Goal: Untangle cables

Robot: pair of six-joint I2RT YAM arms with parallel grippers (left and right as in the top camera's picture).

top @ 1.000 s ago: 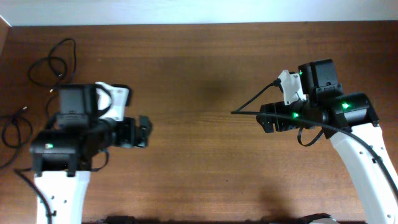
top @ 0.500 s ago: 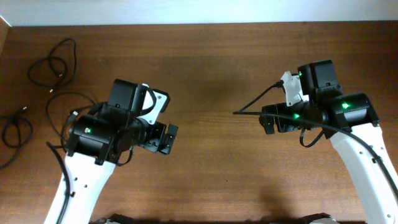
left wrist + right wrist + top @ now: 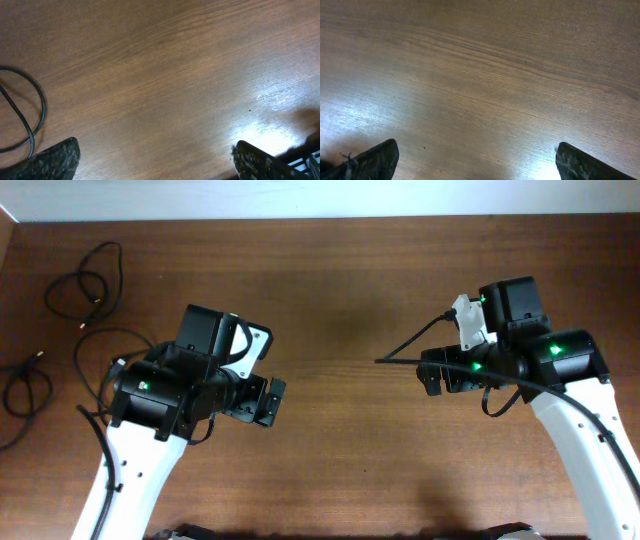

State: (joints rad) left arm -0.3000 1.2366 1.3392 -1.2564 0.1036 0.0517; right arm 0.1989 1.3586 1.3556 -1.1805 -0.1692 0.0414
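The cables lie in loose loops along the left edge of the surface. One is coiled at the far left corner (image 3: 110, 245), and one forms a small loop at the very edge (image 3: 48, 385). A third arc (image 3: 105, 332) runs close by the left arm's body. Taken together they run far-to-near down that edge. No single cord lies straight enough to give a clear pointing direction, and the plugs are too small to read.

The move ahead turns on one thing: the cables are behind and to the left of the left fingers (image 3: 270, 402), which point toward the middle of the surface — away from them. In the left wrist view only one curve of cord (image 3: 44, 107) shows, at the frame's left side and outside the span of the fingers (image 3: 155, 147). These stand wide apart with nothing between them.

The right fingers (image 3: 476, 147) are also spread wide and hold nothing, over bare wood — well apart from every cord. The left arm is plainly the nearer. It would probably have to swing back leftward to reach a loop.
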